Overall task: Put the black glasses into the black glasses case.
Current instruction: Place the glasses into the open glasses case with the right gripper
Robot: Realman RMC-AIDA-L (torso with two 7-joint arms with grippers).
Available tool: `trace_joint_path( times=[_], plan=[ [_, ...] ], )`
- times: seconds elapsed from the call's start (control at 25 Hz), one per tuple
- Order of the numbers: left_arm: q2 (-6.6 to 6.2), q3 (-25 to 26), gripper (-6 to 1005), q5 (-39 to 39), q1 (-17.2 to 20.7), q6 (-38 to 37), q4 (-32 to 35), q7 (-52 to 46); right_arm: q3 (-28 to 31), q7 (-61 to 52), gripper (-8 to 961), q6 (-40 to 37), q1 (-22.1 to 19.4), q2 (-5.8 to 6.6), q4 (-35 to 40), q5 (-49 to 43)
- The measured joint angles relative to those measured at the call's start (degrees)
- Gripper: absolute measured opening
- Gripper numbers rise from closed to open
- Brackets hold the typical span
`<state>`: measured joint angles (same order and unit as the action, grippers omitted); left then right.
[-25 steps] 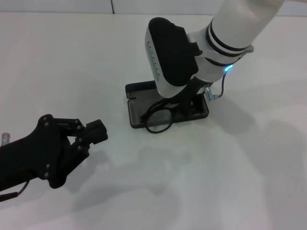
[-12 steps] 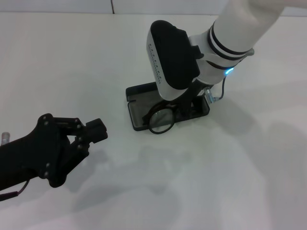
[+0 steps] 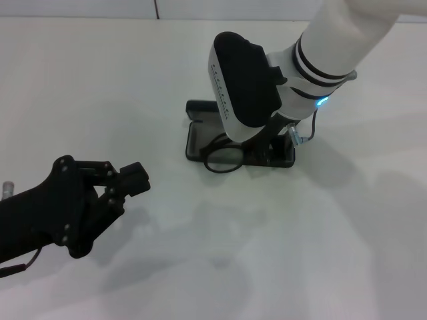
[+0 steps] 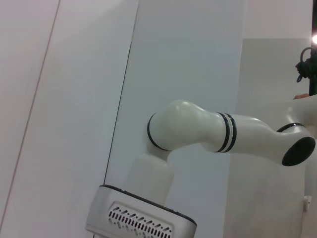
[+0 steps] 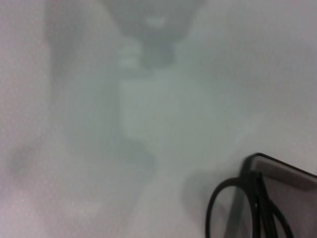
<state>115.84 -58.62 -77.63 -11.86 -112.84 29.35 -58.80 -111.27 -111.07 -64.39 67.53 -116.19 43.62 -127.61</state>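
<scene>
The black glasses case [image 3: 198, 143] lies open on the white table, its lid at the far side. The black glasses [image 3: 223, 161] rest tilted at the case's near edge. One round lens hangs over the rim and the rest is hidden under my right gripper [image 3: 257, 148]. That gripper reaches down into the case and is closing on the glasses. In the right wrist view the glasses [image 5: 231, 212] and a corner of the case [image 5: 283, 173] show close up. My left gripper [image 3: 130, 183] hangs idle at the near left, well away from the case.
White tabletop [image 3: 320, 253] lies all around the case. The table's far edge meets a wall at the top of the head view. The left wrist view shows only a white arm [image 4: 208, 134] and wall panels.
My right gripper has moved a little down. The case has turned and slid right, now lying more level. The left arm has barely moved.
</scene>
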Motion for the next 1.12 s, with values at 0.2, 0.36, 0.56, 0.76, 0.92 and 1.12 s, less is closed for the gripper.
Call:
trace_joint_path(
  times=[0.2,0.36,0.56,0.76,0.92,1.12],
  plan=[
    [0.00,0.0,63,0.1,0.1,0.0,0.0,0.0,0.0,-0.1,129,0.2,-0.2,0.00,0.2,-0.4],
    [0.05,0.0,63,0.1,0.2,0.0,0.0,0.0,0.0,-0.2,80,0.2,-0.9,0.00,1.2,-0.4],
    [0.08,0.0,63,0.1,0.3,0.0,0.0,0.0,0.5,-0.4,61,-0.4,-2.6,0.00,4.1,-0.5],
    [0.09,0.0,63,0.1,0.4,-0.1,0.0,0.4,1.5,-1.1,61,-0.8,-4.0,0.00,6.0,-0.5],
    [0.09,0.0,63,0.1,0.5,-0.3,0.0,0.6,3.9,-3.3,61,-1.9,-5.4,0.00,8.7,-2.7],
    [0.09,0.0,64,0.1,0.5,-0.3,0.0,0.7,4.5,-7.7,61,-2.9,-7.6,0.00,13.0,-5.7]
  ],
)
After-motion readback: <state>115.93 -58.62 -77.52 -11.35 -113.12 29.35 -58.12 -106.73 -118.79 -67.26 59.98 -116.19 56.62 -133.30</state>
